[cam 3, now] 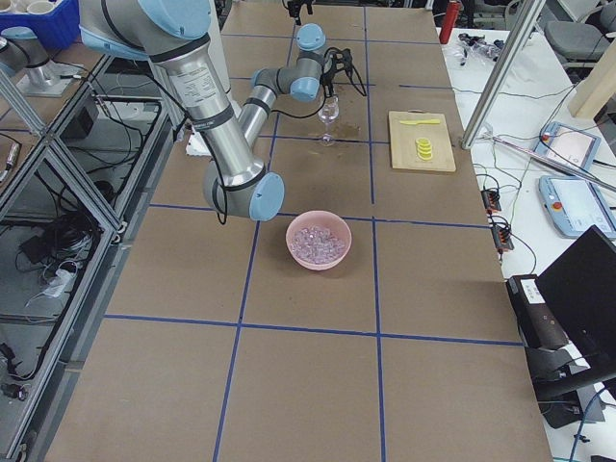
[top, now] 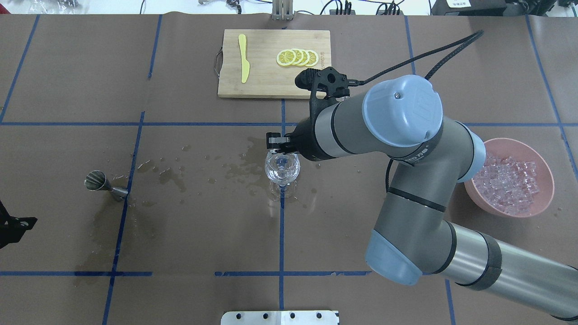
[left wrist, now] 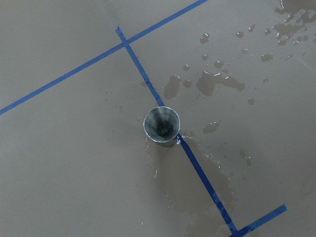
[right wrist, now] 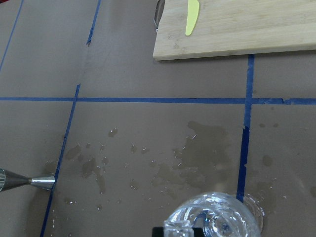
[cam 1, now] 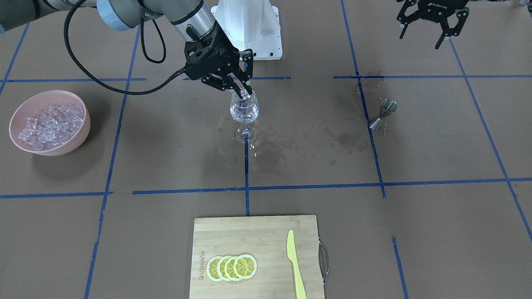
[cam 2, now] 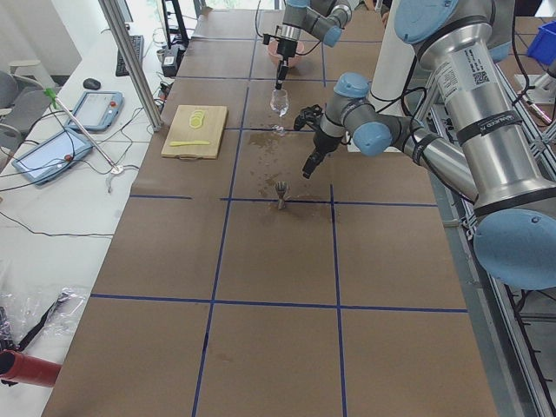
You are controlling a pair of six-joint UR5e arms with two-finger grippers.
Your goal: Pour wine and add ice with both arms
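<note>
A wine glass (cam 1: pixel 244 110) stands at the table's middle with clear wine (cam 1: pixel 244 117) in its bowl. My right gripper (cam 1: pixel 246 92) hangs over its mouth, fingertips dipped just inside the rim. In the right wrist view a small clear ice cube (right wrist: pixel 177 229) shows pinched between the black tips above the glass (right wrist: pixel 222 217). More ice (cam 1: pixel 50 120) is heaped in a pink bowl (cam 1: pixel 83 124) on my right side. My left gripper (cam 1: pixel 420 41) hovers open and holds nothing, back from a steel jigger (cam 1: pixel 383 114), which the left wrist view shows from above (left wrist: pixel 161 124).
A bamboo cutting board (cam 1: pixel 249 236) at the far edge carries several lemon slices (cam 1: pixel 232 267) and a yellow knife (cam 1: pixel 294 261). Wet splashes (cam 1: pixel 274 153) darken the brown mat between glass and jigger. The white base column (cam 1: pixel 249 25) stands behind the glass.
</note>
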